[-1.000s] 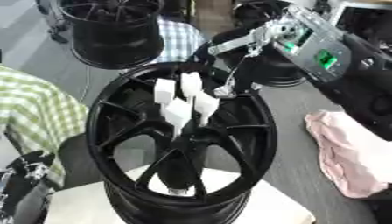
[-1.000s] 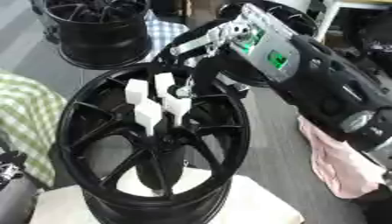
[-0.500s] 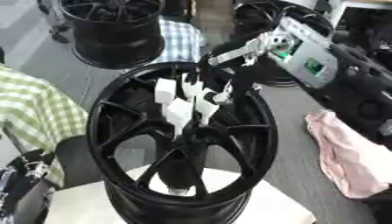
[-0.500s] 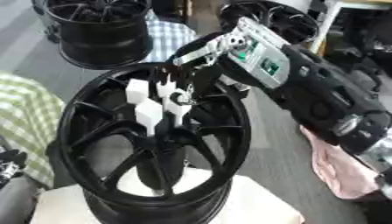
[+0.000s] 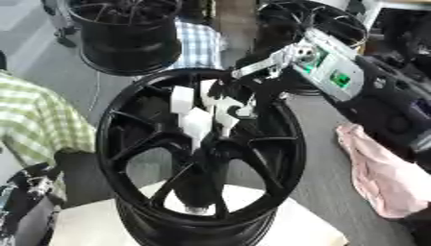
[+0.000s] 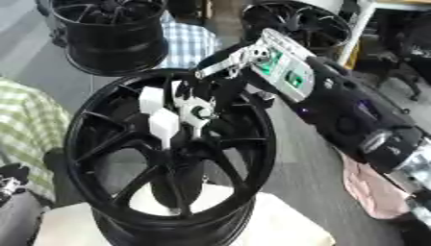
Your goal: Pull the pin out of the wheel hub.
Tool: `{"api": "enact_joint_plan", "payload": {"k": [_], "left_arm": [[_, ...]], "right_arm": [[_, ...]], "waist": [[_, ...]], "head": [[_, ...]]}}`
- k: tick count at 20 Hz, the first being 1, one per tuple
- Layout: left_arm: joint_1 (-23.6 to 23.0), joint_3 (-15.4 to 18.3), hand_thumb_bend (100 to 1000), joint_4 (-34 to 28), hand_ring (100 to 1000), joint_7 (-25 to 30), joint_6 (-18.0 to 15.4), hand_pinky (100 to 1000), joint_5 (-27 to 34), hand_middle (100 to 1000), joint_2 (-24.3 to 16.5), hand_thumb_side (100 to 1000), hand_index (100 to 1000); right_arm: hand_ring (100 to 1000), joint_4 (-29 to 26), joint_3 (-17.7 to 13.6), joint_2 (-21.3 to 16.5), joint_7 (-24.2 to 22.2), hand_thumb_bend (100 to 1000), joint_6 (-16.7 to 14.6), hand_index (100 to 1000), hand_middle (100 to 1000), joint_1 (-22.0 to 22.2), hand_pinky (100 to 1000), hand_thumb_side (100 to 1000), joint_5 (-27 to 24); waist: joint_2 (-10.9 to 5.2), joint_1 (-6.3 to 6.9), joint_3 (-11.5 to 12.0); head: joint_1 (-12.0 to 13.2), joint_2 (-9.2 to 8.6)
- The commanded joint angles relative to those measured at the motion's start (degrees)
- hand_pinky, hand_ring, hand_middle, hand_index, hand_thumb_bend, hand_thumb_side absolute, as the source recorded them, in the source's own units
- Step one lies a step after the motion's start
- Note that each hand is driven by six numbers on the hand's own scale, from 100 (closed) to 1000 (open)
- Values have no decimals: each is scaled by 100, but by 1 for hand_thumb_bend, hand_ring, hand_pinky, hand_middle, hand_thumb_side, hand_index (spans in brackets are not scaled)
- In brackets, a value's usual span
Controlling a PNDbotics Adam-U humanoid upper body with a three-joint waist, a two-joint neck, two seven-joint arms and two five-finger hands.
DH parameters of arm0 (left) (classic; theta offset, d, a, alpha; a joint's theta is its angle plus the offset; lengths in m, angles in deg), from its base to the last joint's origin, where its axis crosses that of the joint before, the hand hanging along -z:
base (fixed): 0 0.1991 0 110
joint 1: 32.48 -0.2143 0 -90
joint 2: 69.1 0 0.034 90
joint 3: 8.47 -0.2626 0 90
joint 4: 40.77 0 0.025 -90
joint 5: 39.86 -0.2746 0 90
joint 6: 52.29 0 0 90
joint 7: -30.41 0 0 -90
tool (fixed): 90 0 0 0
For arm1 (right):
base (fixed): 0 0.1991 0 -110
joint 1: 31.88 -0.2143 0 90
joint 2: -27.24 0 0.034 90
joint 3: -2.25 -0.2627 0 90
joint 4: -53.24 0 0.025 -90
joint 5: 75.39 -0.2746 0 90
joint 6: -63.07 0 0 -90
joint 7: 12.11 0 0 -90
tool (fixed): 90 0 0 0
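A black wheel hub (image 5: 109, 144) stands on a white stand, its face tilted toward me. Several white pins stick out near its centre, among them one at the upper left (image 5: 181, 98) and one lower down (image 5: 196, 125). My right hand (image 5: 244, 93) reaches in from the upper right, and its dark fingers are curled round the right-hand white pin (image 5: 225, 114). Part of that pin is hidden by the fingers. My left hand (image 5: 30, 192) sits low at the left edge, away from the wheel.
Two more black wheels (image 5: 126, 29) (image 6: 303, 24) stand at the back. A pink cloth (image 5: 379, 178) lies at the right, and a green checked cloth (image 5: 33, 120) at the left. The white stand (image 5: 93, 226) carries the wheel.
My right hand has moved left and down from beside the pins onto them, and its fingers have closed round a white pin. The camera has not shifted.
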Motion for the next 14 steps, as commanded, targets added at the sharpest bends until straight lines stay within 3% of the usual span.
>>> {"api": "enact_joint_plan", "payload": {"k": [1, 7, 14], "left_arm": [[71, -22, 581, -112, 700, 15, -7, 699, -9, 663, -97, 568, 807], [73, -22, 581, -115, 700, 16, -9, 699, -6, 663, -99, 568, 808], [81, -25, 581, -117, 700, 18, -13, 699, -1, 663, -99, 568, 808]], "right_arm": [[913, 43, -90, -53, -2, 100, -68, 952, 869, -77, 894, 373, 42], [910, 87, -89, -41, -2, 100, -117, 948, 865, -31, 893, 271, 16], [904, 154, -114, 2, -2, 100, -124, 942, 858, 13, 887, 235, 8]], "waist": [[-63, 37, -2], [-57, 39, -4], [-46, 46, 1]], "head": [[-22, -12], [-32, -12], [-52, -12]]}}
